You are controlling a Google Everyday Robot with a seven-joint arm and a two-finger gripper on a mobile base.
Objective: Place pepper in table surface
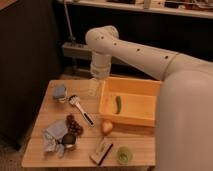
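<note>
- We see the gripper [94,87] hanging from the white arm [135,49] at the far side of the table, just beside the far-left corner of the yellow bin [131,120] and outside its wall. It is over bare wood, not over the pepper.
- The claw stands wide and we see nothing between its fingers. That suits a reach that has yet to take hold of anything.
- The pepper [118,104], 1 slender green chili, lies flat on the bin floor in the left part, clear of every wall. We judge this gives room to come straight down on it, 1 finger on either side.
- The table surface [137,141] is where the pepper has to end up, so the task is not yet done: the pick is still ahead.
- Bare wood is scarce. A white-handled utensil [80,107] lies near the bin's left wall, and a yellowish round fruit [107,126] sits just in front of the bin.
- A dark bunch of grapes [74,125], a crumpled cloth [52,140] and a dark round fruit [68,140] crowd the near left.
- A flat block [101,150] and a light-green cup [123,155] sit along the near edge, and a blue-grey item [60,91] rests at the far left.
- We judge the open strip in front of the bin the likeliest drop spot.
</note>
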